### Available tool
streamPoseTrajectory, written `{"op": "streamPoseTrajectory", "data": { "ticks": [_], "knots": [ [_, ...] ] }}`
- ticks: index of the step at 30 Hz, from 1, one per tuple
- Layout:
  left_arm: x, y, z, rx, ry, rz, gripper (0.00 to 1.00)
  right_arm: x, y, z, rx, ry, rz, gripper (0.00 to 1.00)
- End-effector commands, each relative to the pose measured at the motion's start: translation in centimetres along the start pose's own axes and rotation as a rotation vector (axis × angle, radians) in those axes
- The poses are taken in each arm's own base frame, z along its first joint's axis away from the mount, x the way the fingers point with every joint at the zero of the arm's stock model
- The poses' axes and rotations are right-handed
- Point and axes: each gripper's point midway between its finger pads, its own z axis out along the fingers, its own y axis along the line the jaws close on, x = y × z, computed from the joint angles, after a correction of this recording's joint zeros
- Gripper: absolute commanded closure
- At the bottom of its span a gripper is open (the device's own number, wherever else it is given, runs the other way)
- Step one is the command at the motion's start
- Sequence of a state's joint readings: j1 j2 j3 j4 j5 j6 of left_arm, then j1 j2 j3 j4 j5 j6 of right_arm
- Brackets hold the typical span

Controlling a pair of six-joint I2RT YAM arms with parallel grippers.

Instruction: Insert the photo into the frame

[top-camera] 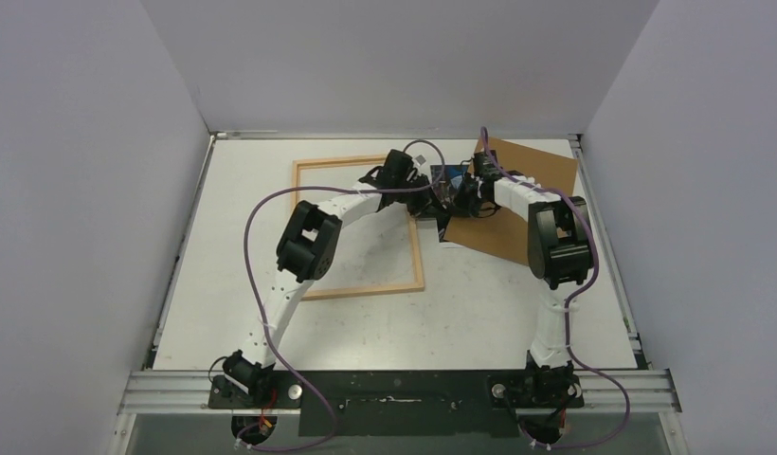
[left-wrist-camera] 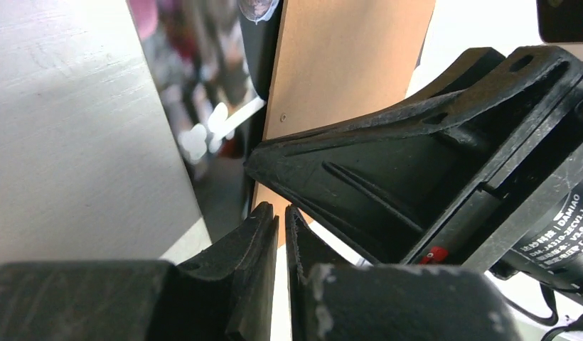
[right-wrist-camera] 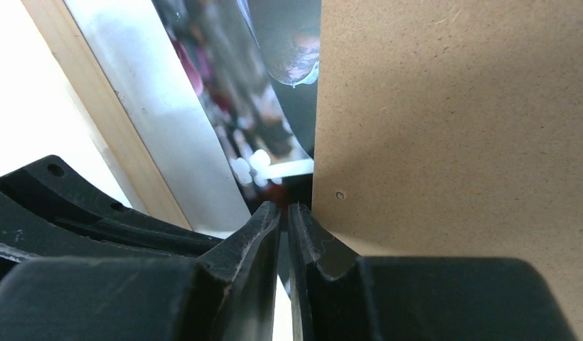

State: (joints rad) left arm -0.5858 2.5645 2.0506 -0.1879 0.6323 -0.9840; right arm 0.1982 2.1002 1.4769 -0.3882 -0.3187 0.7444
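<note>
Jaws clenched at the glossy white-bordered photo (right-wrist-camera: pixel 225 121), upper middle of the white table (top-camera: pixel 479 313).
Nearest, left jaws and right jaws each show only a slit; whether they pinch the print's edge is unclear. Beyond, the blurred photo lies between the thin light-wood rectangular frame (top-camera: pixel 361 288), left, and a flat brown hardboard panel (right-wrist-camera: pixel 452 142) cutting off its right side; overhead, arms hide most of it.

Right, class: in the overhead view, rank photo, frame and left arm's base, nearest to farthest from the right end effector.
1. Photo, at the right end effector's tips.
2. Frame, lying to its left.
3. Left arm's base, at the near left edge.
</note>
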Motion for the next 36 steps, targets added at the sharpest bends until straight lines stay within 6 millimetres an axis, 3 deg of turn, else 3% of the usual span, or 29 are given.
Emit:
{"op": "streamPoseTrajectory", "data": {
  "ticks": [1,7,13,19,32,36],
  "knots": [
    [-0.1,-0.4,0.5,-0.041,-0.01,0.024,0.91,-0.4,0.1,-0.6,0.014,-0.032,-0.029,0.87],
    [0.2,3.4,-0.2,-0.239,-0.01,0.051,0.96,-0.3,-0.7,-0.5,0.052,-0.027,-0.034,0.87],
    [0.9,4.7,0.0,-0.267,0.016,0.036,0.97,-0.2,-1.8,-0.5,0.103,-0.026,-0.036,0.87],
    [0.9,6.3,-0.2,-0.319,0.007,-0.023,0.98,-0.3,-4.1,-2.0,0.19,-0.069,-0.032,0.88],
    [0.8,6.6,-0.1,-0.309,0.011,-0.042,0.98,0.3,-8.6,-7.1,0.354,-0.16,-0.102,0.91],
    [0.0,5.2,-0.8,-0.282,-0.004,-0.031,0.98,-0.3,-7.7,-9.8,0.41,-0.235,-0.241,0.91]
  ]
}}
